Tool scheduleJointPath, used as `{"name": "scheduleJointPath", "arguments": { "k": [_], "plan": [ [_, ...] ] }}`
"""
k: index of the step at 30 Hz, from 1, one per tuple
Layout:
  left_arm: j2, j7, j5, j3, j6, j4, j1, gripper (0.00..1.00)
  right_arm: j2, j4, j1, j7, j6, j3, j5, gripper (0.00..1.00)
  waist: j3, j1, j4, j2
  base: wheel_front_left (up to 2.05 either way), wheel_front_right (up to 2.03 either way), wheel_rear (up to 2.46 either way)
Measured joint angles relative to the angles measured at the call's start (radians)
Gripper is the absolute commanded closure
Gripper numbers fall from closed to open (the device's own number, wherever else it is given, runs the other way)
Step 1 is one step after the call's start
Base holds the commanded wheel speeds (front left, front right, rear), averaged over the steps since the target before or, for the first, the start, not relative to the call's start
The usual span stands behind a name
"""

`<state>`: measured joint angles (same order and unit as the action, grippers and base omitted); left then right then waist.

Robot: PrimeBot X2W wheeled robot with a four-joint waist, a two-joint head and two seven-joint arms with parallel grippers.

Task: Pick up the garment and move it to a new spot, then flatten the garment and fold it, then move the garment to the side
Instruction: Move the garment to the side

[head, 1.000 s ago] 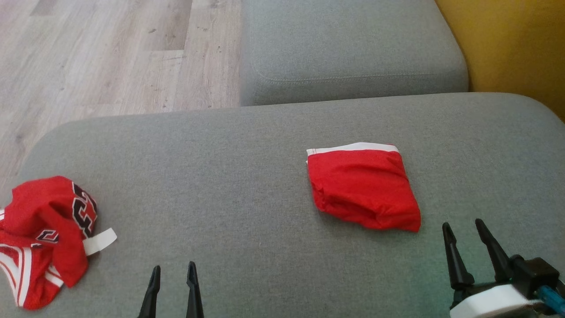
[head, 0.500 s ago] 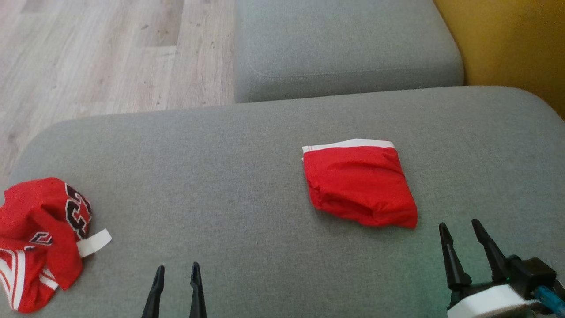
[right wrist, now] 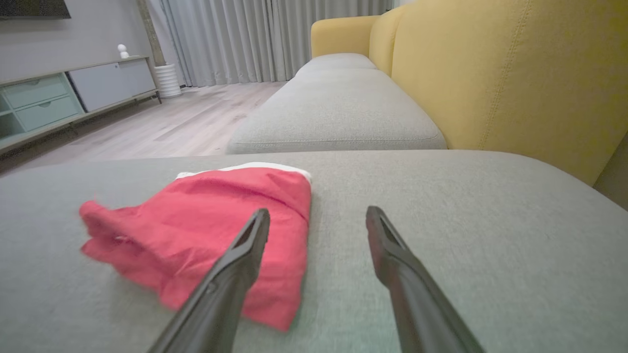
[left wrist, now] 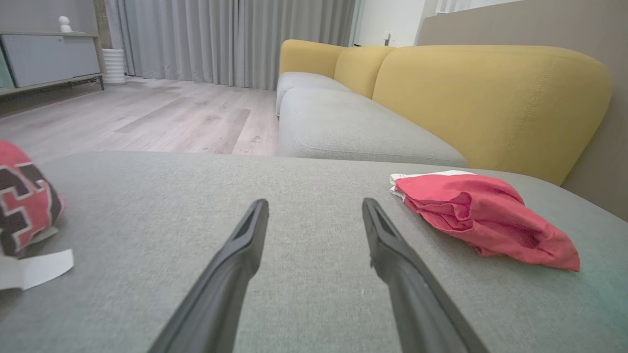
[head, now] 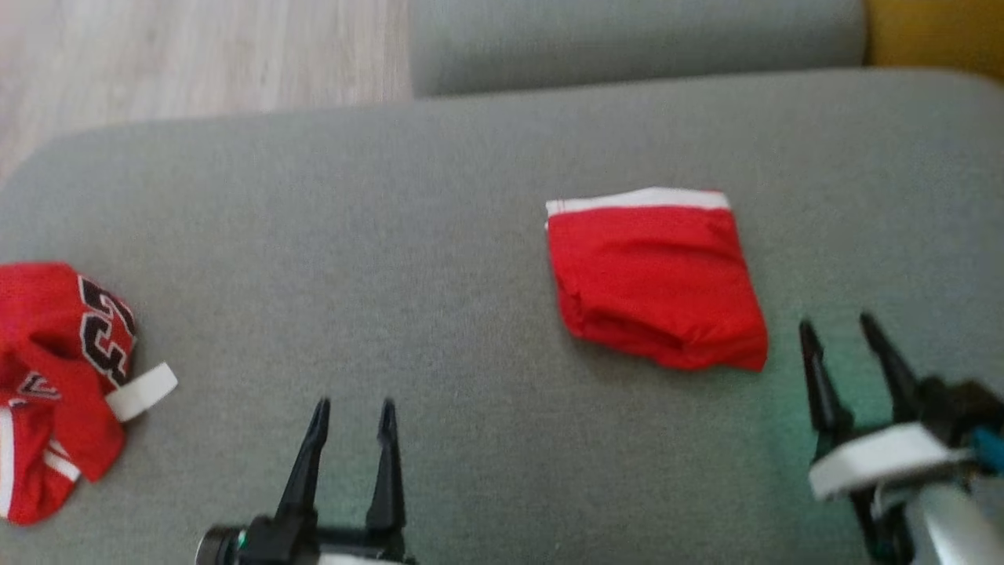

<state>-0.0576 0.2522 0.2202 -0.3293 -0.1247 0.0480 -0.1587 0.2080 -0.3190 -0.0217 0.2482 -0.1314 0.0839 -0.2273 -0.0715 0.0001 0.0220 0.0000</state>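
While both arms sit low over the grey seat cushion (head: pixel 439 235), the folded red garment (head: pixel 655 278) lies flat on it, right of centre, white band along its far edge.

Right gripper (head: pixel 836 323): just beside the garment's near right corner, tips pointing past it. In the right wrist view, the finger (right wrist: pixel 228 274) on that view's left crosses in front of the red cloth and the other finger is over bare cushion. Jaws spread wide, nothing between them. Contact with the cloth: can't tell, since the head view is motion-blurred.

Left gripper (head: pixel 353 406): well apart from the folded piece, which lies off to its right and further out. Bare cushion between its fingers. Jaws also wide, holding nothing, touching no cloth.

Crumpled red jersey (head: pixel 55 353) with black-and-white lettering sits at the cushion's left edge, well left of the left gripper. A white strip (head: pixel 143 391) sticks out from it toward that gripper. Neither gripper touches it.

Beyond the work area: a second grey cushion (head: pixel 627 39), a yellow backrest (left wrist: pixel 481 93) and a pale wood floor (head: pixel 196 55).
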Motion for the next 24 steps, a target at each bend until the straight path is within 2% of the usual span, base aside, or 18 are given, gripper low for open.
{"name": "scheduleJointPath", "arguments": {
  "k": [3,8,14,15,16,17,18,24],
  "plan": [
    [0.001,0.000,-0.010,-0.025,-0.004,0.001,0.058,0.00,0.009,-0.057,-0.103,-0.015,0.000,-0.018,-0.003,0.00,-0.050,0.0003,0.005,0.0000,0.00,0.00,0.00],
    [0.001,0.000,-0.019,-0.065,-0.017,0.005,0.122,0.00,0.027,-0.158,-0.233,-0.134,0.000,-0.030,-0.056,0.00,-0.113,0.0003,0.024,0.0000,0.00,0.00,0.00],
    [0.002,0.000,-0.005,-0.095,-0.036,0.016,0.174,0.00,0.033,-0.246,-0.315,-0.255,0.000,0.054,-0.205,0.00,-0.156,0.0001,0.051,0.0000,0.00,0.00,0.00],
    [0.002,0.000,0.001,-0.098,-0.042,0.017,0.178,0.00,0.033,-0.254,-0.321,-0.273,0.000,0.077,-0.237,0.13,-0.160,0.0001,0.055,0.0000,0.00,0.00,0.00],
    [0.002,0.000,0.007,-0.100,-0.044,0.019,0.180,0.00,0.034,-0.262,-0.325,-0.291,0.000,0.101,-0.265,0.50,-0.164,0.0001,0.057,0.0000,0.00,0.00,0.00],
    [0.002,0.000,0.012,-0.102,-0.047,0.020,0.180,0.00,0.038,-0.268,-0.326,-0.302,0.000,0.119,-0.286,0.93,-0.167,0.0001,0.058,0.0000,0.00,0.00,0.00],
    [0.002,0.000,0.018,-0.103,-0.053,0.020,0.180,0.00,0.044,-0.269,-0.326,-0.306,0.000,0.135,-0.308,1.00,-0.170,0.0000,0.059,0.0000,0.00,0.00,0.00],
    [0.002,0.000,0.055,-0.108,-0.060,0.018,0.188,0.00,0.132,-0.278,-0.358,-0.273,0.000,0.165,-0.344,1.00,-0.189,-0.0001,0.043,0.0000,0.00,0.00,0.00]
  ]
}}
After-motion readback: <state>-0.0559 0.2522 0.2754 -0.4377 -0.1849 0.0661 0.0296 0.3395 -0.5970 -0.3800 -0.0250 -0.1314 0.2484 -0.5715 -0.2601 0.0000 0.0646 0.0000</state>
